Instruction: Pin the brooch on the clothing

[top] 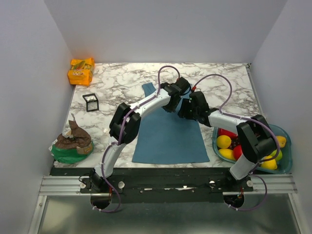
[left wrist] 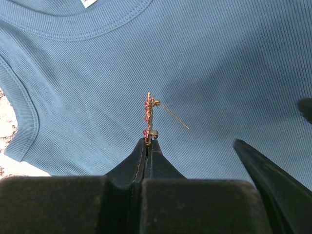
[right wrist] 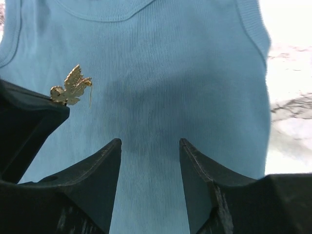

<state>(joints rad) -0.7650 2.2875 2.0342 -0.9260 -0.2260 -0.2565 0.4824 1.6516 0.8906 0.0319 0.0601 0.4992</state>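
l gripper [left wrist: 147,144] shut tight on the brooch [left wrist: 150,116], nipping its lower edge. brooch stands edge-on past the fingertips, long axis running straight out from them, over the upper chest of the clothing [left wrist: 229,58], just below the neckline. pin needle [left wrist: 173,117] is swung open, slanting off to the right twd the fabric; tip prob not in the cloth yet, hard to tell. r gripper [right wrist: 150,146] has jaws apart, empty, hovering over mid-chest w/ the brooch off to its left. next move likely: push needle tip along its slant into the ribbing.
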